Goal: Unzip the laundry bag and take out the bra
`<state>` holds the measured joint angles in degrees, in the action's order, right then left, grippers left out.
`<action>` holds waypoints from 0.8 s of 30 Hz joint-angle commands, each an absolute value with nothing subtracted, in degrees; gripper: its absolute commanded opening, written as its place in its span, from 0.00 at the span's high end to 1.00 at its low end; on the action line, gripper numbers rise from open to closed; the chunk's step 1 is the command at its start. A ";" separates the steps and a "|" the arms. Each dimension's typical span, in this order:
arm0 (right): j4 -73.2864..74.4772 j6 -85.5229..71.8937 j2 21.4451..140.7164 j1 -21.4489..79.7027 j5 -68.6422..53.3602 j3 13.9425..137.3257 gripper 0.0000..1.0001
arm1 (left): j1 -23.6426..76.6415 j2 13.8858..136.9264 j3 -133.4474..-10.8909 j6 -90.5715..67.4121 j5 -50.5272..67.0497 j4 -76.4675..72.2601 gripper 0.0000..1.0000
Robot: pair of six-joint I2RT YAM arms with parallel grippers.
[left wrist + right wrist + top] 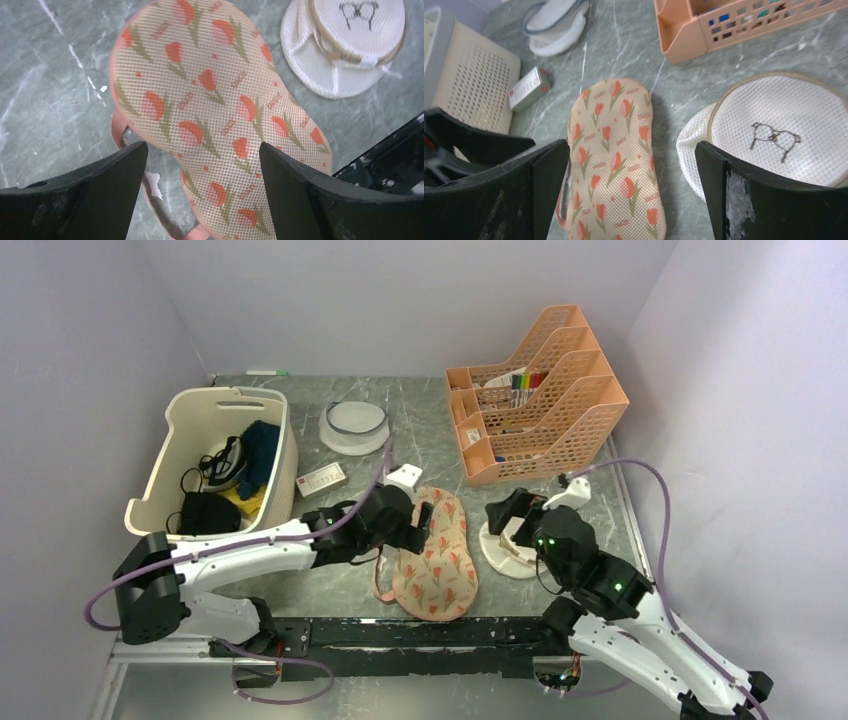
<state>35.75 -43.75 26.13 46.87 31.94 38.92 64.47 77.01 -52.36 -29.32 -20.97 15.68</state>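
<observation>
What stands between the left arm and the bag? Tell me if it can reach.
Probably yes. The left gripper hangs open close above the bag, with nothing between them. The right gripper is off to the side.

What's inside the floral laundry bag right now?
Only the printed mesh outside of the laundry bag shows, lying on the table. No opening is visible, so its contents, bra included, are hidden.
</observation>
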 commanded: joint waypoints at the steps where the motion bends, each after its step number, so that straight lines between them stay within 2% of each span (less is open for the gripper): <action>1: 31.79 -43.52 33.05 46.92 23.74 36.92 0.00 | 60.20 74.24 -50.12 -38.89 -14.75 17.67 0.06; 5: 32.62 -44.09 44.47 46.85 17.99 36.74 0.00 | 58.65 74.81 -49.43 -41.55 -10.95 14.80 0.06; 9: 32.72 -45.67 54.74 46.91 13.49 34.87 0.00 | 53.67 81.04 -50.68 -45.38 -9.01 16.94 0.06; 12: 30.50 -45.38 58.16 47.13 7.83 33.02 0.00 | 49.97 86.38 -49.58 -45.53 -1.56 10.66 0.06; 14: 28.45 -47.56 58.17 47.74 5.42 31.05 0.00 | 48.60 90.92 -51.22 -44.85 -0.59 8.53 0.06; 17: 17.14 -51.49 56.78 49.29 -3.68 25.81 0.01 | 46.51 96.54 -57.60 -42.12 0.42 11.29 0.06; 21: -10.01 -56.67 57.21 53.43 -13.93 19.58 0.06 | 45.08 98.17 -64.90 -37.33 -0.56 14.70 0.06; 24: -14.12 -53.84 59.70 54.97 -14.28 22.38 0.06 | 44.04 96.27 -69.02 -33.73 -5.18 20.36 0.06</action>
<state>4.69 -53.28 58.04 53.17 -7.27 19.68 45.60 99.20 -62.85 -39.42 -2.09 15.62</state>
